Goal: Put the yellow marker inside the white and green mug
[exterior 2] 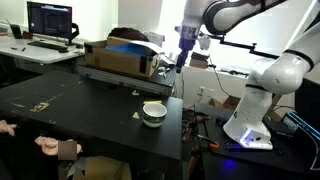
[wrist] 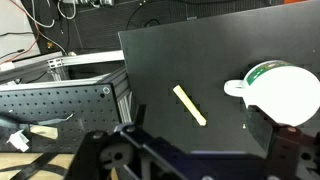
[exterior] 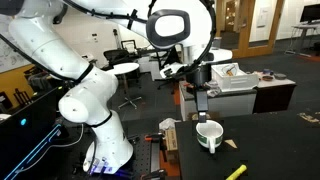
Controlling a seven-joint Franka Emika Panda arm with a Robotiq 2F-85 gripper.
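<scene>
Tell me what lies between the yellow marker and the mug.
Nothing: in the wrist view, only bare black table separates the yellow marker from the white and green mug.

No words or numbers can be read here. The mug [exterior: 208, 136], just under the gripper [exterior: 201, 117], has a green mark on its side, but it is too small to read. The screen [exterior 2: 50, 20], well apart from the gripper, is lit, but its writing is too blurry.
</scene>
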